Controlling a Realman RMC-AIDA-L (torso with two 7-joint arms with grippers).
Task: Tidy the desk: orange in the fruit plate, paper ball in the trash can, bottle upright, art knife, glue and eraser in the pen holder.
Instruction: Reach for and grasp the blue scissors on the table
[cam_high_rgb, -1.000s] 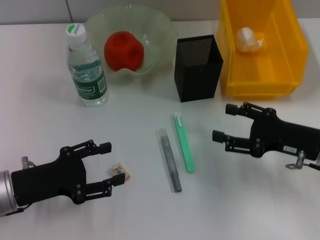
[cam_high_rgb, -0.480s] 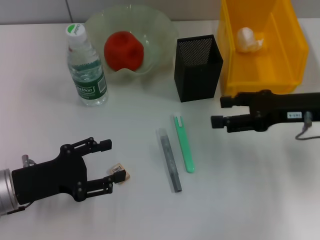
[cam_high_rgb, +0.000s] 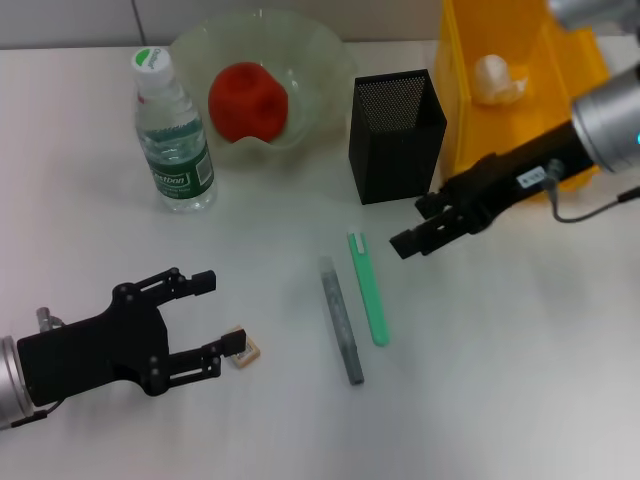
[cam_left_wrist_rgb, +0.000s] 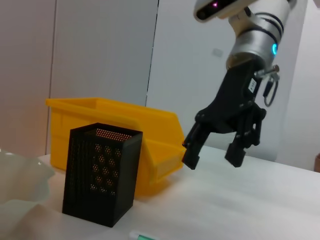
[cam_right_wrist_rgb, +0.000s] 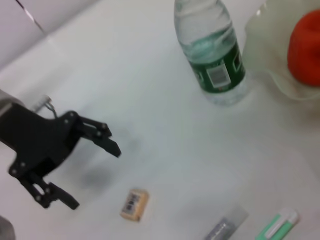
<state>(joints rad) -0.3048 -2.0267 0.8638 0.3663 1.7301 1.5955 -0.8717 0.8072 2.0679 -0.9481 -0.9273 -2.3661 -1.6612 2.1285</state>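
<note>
The eraser (cam_high_rgb: 243, 350) lies on the white desk beside the lower fingertip of my open left gripper (cam_high_rgb: 220, 312), at the near left. The green art knife (cam_high_rgb: 367, 288) and the grey glue stick (cam_high_rgb: 341, 320) lie side by side mid-desk. My right gripper (cam_high_rgb: 412, 225) is open and empty, hovering just right of the knife's far end, in front of the black pen holder (cam_high_rgb: 395, 120). The bottle (cam_high_rgb: 172, 135) stands upright. The orange (cam_high_rgb: 248, 100) sits in the fruit plate (cam_high_rgb: 320, 50). The paper ball (cam_high_rgb: 497, 78) lies in the yellow trash bin (cam_high_rgb: 590, 110).
In the right wrist view the left gripper (cam_right_wrist_rgb: 92, 176), eraser (cam_right_wrist_rgb: 134, 204) and bottle (cam_right_wrist_rgb: 215, 55) show. In the left wrist view the right gripper (cam_left_wrist_rgb: 215, 155) hangs beside the pen holder (cam_left_wrist_rgb: 100, 172) and the bin (cam_left_wrist_rgb: 125, 120).
My right arm swung up and left, its gripper now angled down toward the knife's far end. My left gripper drew back slightly; the eraser stays put.
</note>
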